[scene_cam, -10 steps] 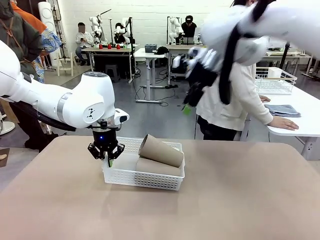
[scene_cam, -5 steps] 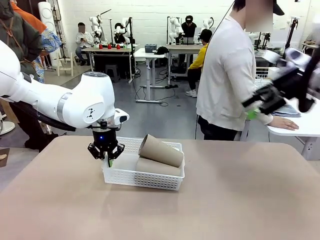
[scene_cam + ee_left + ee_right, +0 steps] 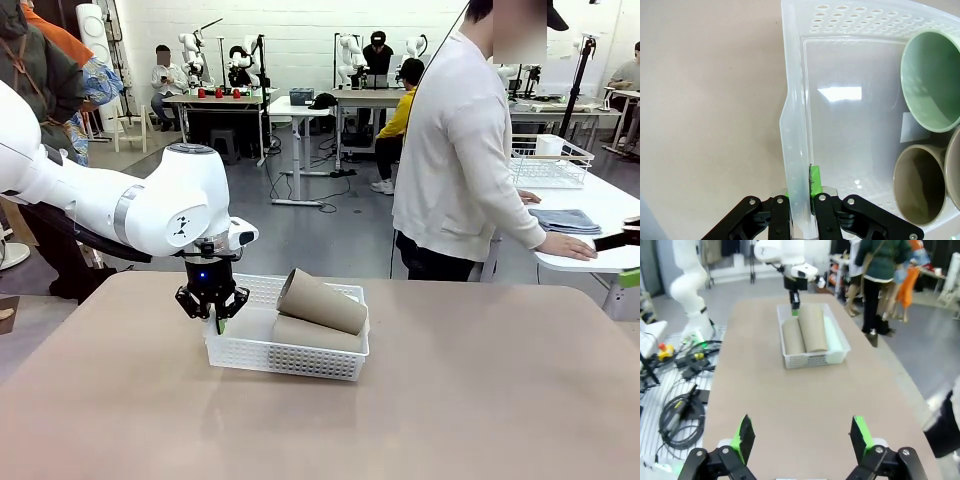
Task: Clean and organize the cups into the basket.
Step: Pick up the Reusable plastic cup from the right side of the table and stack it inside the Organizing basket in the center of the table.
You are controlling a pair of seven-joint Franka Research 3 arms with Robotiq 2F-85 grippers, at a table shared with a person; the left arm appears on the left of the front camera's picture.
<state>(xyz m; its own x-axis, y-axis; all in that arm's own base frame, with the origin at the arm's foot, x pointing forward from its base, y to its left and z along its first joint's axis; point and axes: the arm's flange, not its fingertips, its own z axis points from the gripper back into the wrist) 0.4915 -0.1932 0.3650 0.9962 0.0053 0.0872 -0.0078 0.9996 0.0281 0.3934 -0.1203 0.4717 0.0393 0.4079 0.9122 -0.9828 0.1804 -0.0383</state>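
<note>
Clearly the left end effector (image 3: 801, 212) is clamped narrow on the short side wall of the basket (image 3: 287, 352), one green pad inside the rim and one outside, as the left wrist view shows. That pinch most likely steadies the basket or readies it for a slide across the desk (image 3: 450, 400), since the thin plastic wall gives a firm handle without touching the load.

Inside lie the cups: two tan-brown cups (image 3: 320, 300) show from the front, one resting slantwise on top of the other, both on their sides with mouths toward the clamped wall. From the left wrist, a mint green cup (image 3: 932, 80) lies at the far side of the basket, next to a tan cup mouth (image 3: 920, 182). Lying down suits them, as they run a little over half the basket's length.

Well back from the basket, the right end effector (image 3: 802, 437) hangs spread wide and holds nothing, looking down the desk toward the load. With every visible cup already in the basket, I judge the task nearly finished.
</note>
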